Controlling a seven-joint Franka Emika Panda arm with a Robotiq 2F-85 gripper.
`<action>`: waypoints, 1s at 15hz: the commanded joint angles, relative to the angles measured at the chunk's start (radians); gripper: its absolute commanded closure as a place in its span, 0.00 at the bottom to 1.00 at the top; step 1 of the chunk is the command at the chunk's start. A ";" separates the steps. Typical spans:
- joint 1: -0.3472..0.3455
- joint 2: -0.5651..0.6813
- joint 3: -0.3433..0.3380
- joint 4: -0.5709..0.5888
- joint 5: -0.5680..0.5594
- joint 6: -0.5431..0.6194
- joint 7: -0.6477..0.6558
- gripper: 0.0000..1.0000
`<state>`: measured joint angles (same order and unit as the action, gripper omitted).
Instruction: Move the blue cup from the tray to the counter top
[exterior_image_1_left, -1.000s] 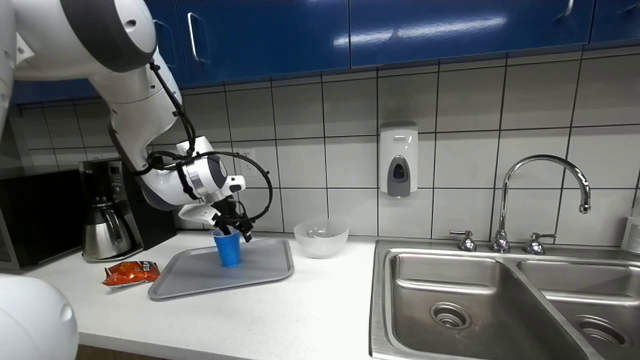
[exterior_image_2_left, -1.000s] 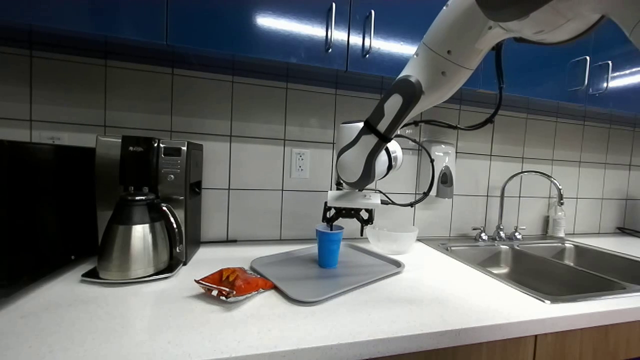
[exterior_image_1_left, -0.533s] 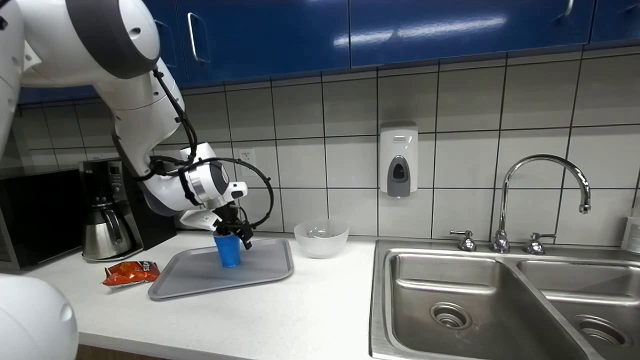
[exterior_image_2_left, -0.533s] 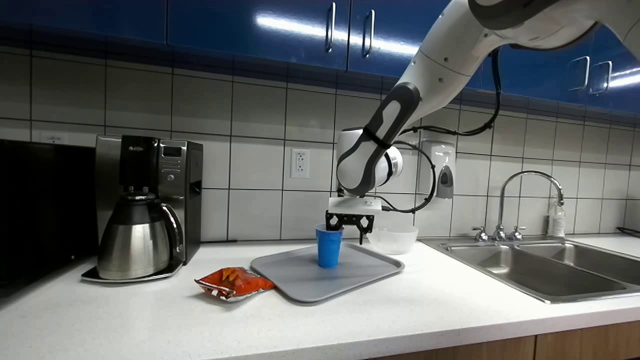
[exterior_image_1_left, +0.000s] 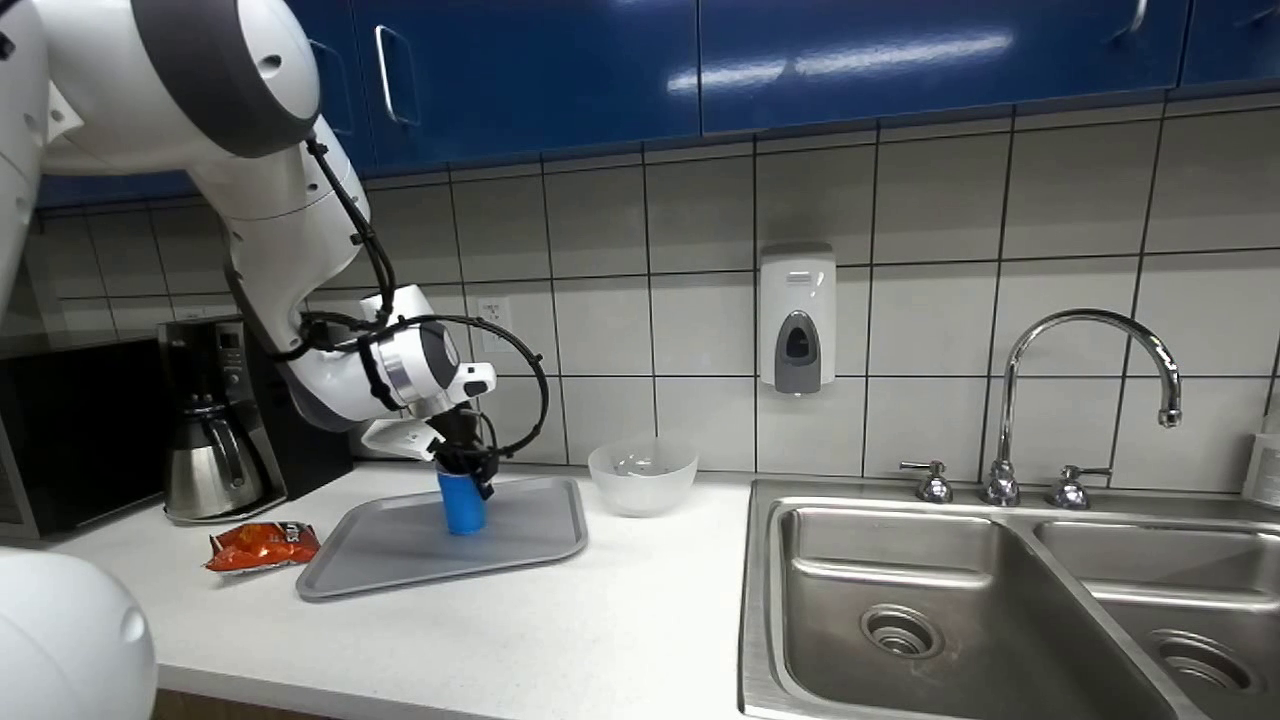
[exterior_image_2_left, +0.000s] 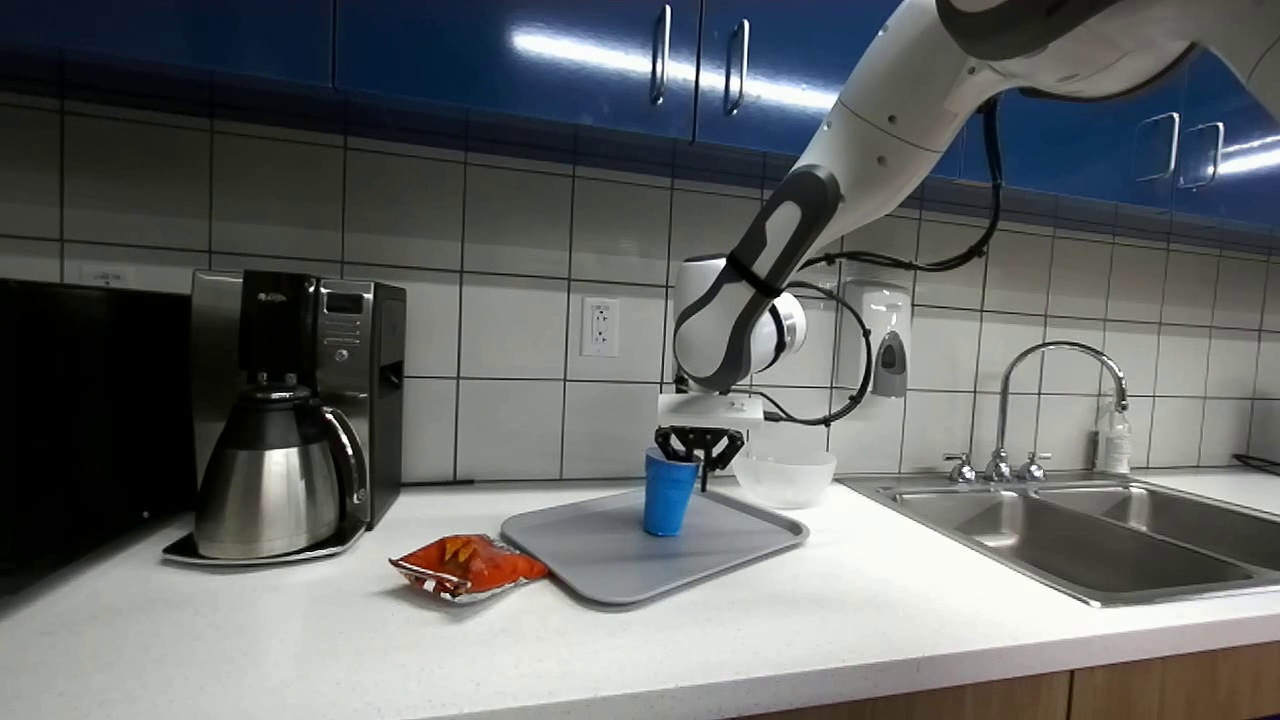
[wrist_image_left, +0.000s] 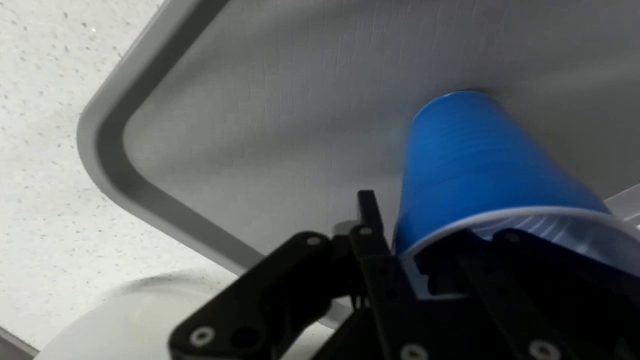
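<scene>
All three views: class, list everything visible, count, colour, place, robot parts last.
Counter top: 1, white, along wall
Tray: 1, grey, on counter top
Blue cup: 1, blue, on tray
Snack bag: 1, reddish, beside tray
Bowl: 1, translucent, near tray
Appliance: 1, black, far left
Coffee maker: 1, black-silver, beside appliance
Carafe: 1, silver, in coffee maker
Sink: 1, silver, in counter top
Tap: 1, silver, behind sink
Bottle: 1, whitish, behind sink
Dispenser: 1, white, on wall
Outlet: 1 clear, white, on wall
Cupboards: several, blue overhead, brown below
Arm: 1, white, over tray
Pincer: 1, black, straddling cup rim
</scene>
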<state>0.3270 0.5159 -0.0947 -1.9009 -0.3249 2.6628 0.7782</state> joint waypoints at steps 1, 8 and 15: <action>0.016 0.001 -0.013 0.018 0.012 -0.011 -0.001 1.00; 0.014 -0.033 -0.014 -0.004 0.011 0.009 -0.002 0.99; 0.012 -0.118 -0.014 -0.048 0.000 0.015 0.003 0.99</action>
<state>0.3305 0.4625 -0.0996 -1.8971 -0.3249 2.6706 0.7782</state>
